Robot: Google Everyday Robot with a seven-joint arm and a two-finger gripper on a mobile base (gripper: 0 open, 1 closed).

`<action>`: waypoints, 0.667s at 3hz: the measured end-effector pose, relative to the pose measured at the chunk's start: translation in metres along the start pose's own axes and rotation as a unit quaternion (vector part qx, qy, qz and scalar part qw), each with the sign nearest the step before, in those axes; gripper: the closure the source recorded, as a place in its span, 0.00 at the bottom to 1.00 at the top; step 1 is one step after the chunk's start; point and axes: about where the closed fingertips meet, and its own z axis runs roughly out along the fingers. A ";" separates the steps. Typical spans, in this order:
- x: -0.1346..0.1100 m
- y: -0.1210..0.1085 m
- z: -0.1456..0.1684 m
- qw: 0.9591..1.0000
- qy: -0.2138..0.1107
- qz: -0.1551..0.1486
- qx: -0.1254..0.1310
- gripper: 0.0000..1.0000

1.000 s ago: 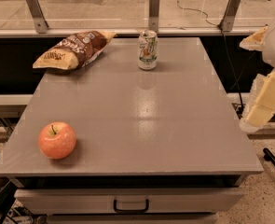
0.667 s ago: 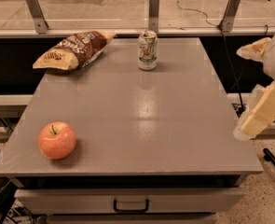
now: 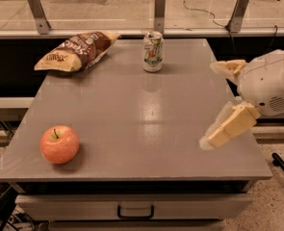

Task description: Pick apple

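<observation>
The apple point(image 3: 59, 144) is round and red-orange with a short dark stem. It sits on the grey table point(image 3: 146, 114) near the front left corner. My gripper point(image 3: 209, 105) comes in from the right edge of the view and hangs over the table's right side, far from the apple. Its two cream fingers point(image 3: 226, 127) are spread wide apart with nothing between them.
A brown chip bag point(image 3: 77, 50) lies at the back left of the table. A soda can point(image 3: 153, 51) stands upright at the back centre. A drawer with a handle point(image 3: 135, 211) sits under the table's front edge. A railing with metal posts point(image 3: 159, 8) runs behind.
My gripper has moved left, from beyond the table's right edge to over its right side. The apple, can and bag have not moved.
</observation>
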 end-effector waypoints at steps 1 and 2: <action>-0.020 0.007 0.031 0.996 -0.080 0.011 -0.026 0.00; -0.036 0.020 0.051 0.990 -0.127 0.015 -0.052 0.00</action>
